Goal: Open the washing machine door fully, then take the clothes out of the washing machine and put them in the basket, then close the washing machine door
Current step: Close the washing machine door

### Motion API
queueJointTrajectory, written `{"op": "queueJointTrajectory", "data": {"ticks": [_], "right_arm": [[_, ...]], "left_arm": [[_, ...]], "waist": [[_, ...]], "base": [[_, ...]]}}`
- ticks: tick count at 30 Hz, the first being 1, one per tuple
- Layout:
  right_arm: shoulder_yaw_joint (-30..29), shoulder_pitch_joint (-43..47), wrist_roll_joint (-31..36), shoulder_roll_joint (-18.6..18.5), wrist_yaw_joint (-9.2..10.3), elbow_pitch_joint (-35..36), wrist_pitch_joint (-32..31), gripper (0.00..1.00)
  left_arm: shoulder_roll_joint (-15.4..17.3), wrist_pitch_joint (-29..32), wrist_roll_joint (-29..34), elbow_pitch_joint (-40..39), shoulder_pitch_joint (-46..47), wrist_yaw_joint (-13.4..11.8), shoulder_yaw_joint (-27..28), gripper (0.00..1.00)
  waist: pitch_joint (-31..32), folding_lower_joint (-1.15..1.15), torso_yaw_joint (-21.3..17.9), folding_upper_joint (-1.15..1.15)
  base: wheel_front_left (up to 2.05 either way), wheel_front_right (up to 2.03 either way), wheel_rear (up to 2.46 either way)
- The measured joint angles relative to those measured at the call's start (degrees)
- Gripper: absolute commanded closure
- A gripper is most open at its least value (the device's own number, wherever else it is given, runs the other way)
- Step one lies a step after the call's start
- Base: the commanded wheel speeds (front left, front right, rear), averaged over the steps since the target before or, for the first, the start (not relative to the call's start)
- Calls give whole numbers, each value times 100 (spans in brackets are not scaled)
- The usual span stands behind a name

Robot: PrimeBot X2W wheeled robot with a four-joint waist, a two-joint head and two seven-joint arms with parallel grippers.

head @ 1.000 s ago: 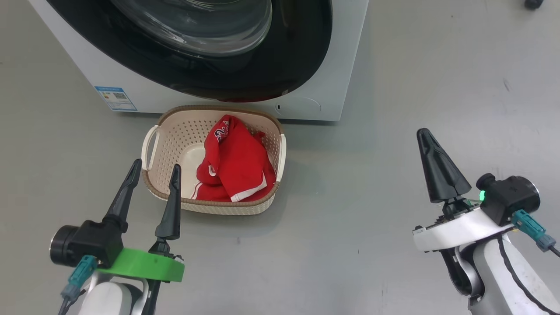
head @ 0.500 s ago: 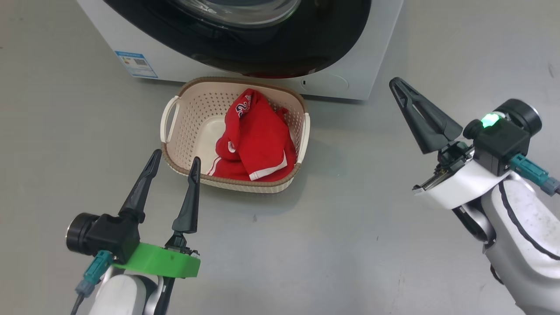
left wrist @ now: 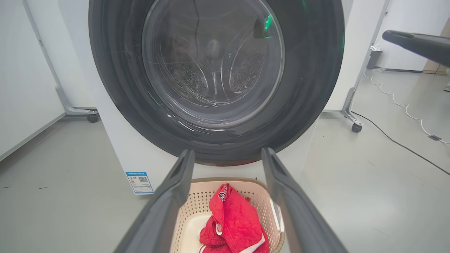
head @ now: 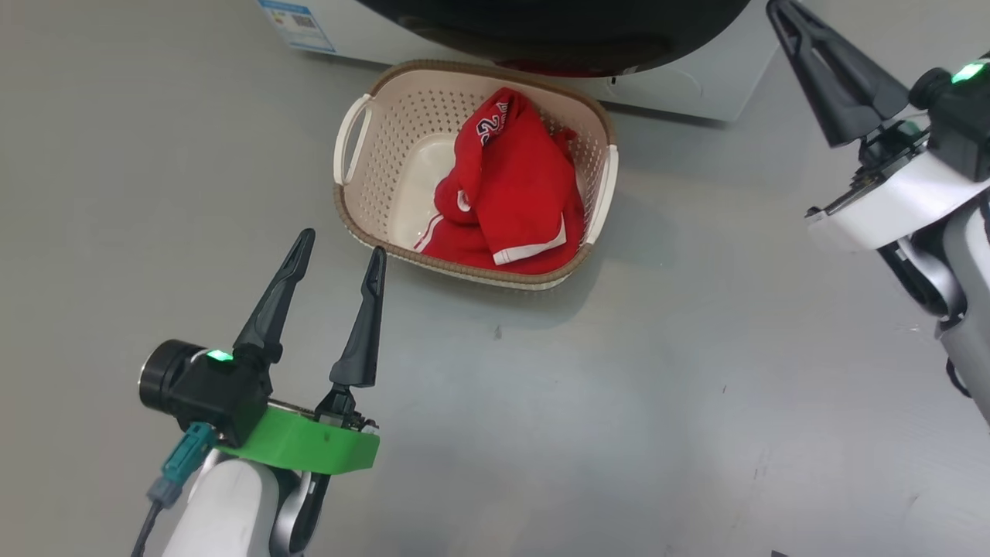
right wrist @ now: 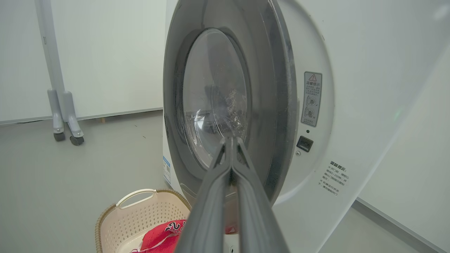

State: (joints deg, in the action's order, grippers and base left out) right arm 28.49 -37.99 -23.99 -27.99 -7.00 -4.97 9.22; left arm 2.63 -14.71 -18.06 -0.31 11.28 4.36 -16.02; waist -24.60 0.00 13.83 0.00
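STATE: left tool [head: 343,241] apart, empty; right tool [right wrist: 230,140] pressed together, empty, by the washing machine door [right wrist: 214,98] | clothes [head: 510,186] in basket [head: 384,155], on floor at washing machine [right wrist: 351,70] foot | RISK: door looks ajar, latch uncaught; a push may skid off the bulging glass.

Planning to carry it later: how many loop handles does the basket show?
2: the left handle on the basket's emptier end, the right handle beside the red clothes.
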Motion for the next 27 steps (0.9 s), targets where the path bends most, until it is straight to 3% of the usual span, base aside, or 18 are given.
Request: {"op": "queueJointTrajectory", "data": {"ticks": [11, 27], "right_arm": [[62, -745, -181, -526, 0, -404, -118, 100], [300, -1676, -477, -846, -51, -858, -116, 100]], "left_arm": [[-57, 0, -226, -105, 218, 3, 16, 0], [-74, 0, -810, -248, 303, -63, -123, 0]], "waist": [[-542, 0, 510, 0], [-963, 0, 941, 0]], "base": [[0, 0, 0], [0, 0, 0]]}}
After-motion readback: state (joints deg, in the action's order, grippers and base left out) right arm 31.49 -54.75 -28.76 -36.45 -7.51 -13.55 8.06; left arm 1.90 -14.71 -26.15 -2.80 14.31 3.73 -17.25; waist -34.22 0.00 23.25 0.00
